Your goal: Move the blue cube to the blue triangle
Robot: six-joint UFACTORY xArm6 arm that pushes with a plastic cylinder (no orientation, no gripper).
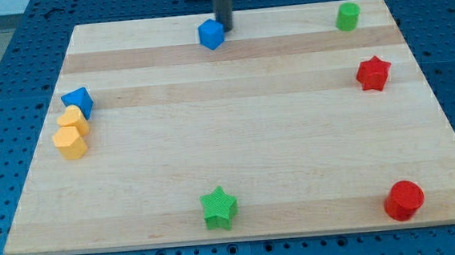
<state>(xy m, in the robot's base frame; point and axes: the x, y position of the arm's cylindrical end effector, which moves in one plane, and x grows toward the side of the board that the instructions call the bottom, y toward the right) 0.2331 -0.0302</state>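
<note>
We see our tip at the view's top, a little left of the middle, coming down onto the wooden worktop. It stands just beside the blue cube, at the cube's upper right; whether the two touch we cannot tell. We carry no hand, only the dark rod, so nothing is held.

The blue cube sits near the worktop's top edge. The blue triangle lies well apart from it, near the left edge. Just below the triangle, two yellow blocks sit close together: the upper yellow block touches or nearly touches the triangle, and the lower yellow block is pressed against the upper one.

A green cylinder stands at the top right, a red star below it, a red cylinder at the bottom right, and a green star at the bottom middle.
</note>
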